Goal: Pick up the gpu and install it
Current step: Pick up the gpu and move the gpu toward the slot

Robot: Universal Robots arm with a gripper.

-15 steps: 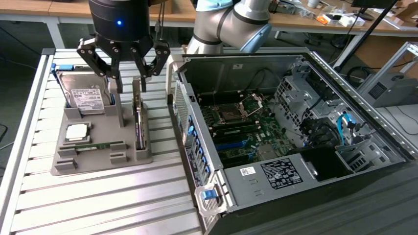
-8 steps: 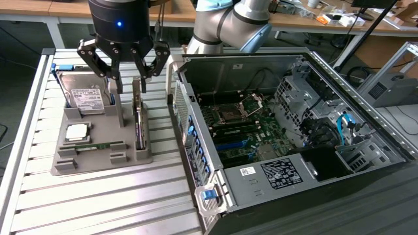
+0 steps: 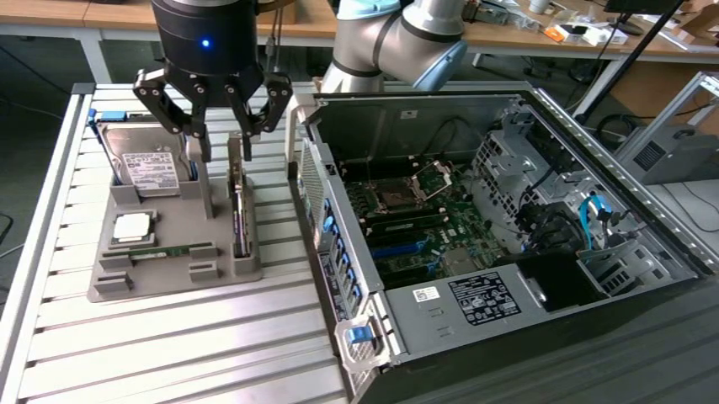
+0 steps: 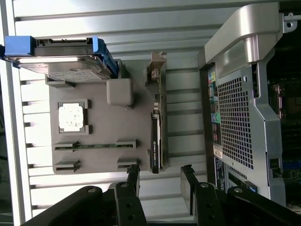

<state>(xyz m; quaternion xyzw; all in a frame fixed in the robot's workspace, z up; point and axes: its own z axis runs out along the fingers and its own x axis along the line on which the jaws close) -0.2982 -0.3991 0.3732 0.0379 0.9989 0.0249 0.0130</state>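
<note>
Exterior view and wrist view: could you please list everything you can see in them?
gpu: one, dark with a silvery edge, standing on edge in the holder's slot nearest the case.
hard drive: one, silver with white label, upright in the holder.
processor chip: one, silvery, flat in the holder.
memory stick: one, green, in the holder.
holder: one, grey, on the table.
computer case: one, grey, open, exterior view's right.
table: one, silvery, slatted.
gripper: one, black, open, above the holder near the gpu.
</note>
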